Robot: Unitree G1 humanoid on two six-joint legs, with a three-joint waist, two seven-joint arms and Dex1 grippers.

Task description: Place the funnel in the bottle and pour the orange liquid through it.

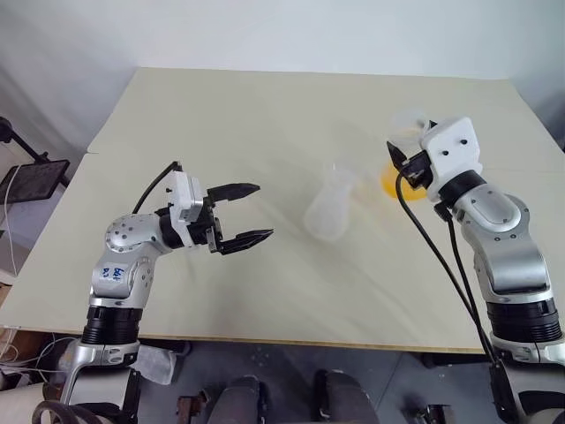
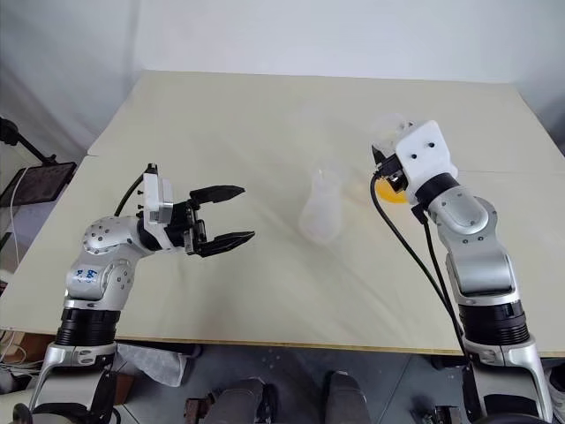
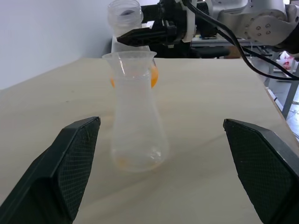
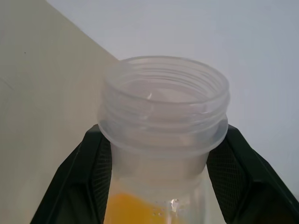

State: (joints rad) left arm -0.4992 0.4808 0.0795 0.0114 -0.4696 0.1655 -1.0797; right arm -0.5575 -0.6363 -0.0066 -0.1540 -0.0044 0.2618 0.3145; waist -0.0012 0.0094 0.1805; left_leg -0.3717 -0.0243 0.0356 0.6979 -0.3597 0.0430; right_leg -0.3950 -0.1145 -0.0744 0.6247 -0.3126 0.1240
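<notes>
R gripper [image 4: 159, 186] clamps bottle [image 4: 163, 121] neck, seemingly lifted.

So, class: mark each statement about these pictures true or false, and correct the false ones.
1. The right hand grips the bottle below its threaded mouth. True.
2. The left hand is shut on the flask. False: it is open, clear of the flask.
3. The flask lies on its side. False: it stands upright on the table.
4. The bottle holds orange liquid. True.
</notes>
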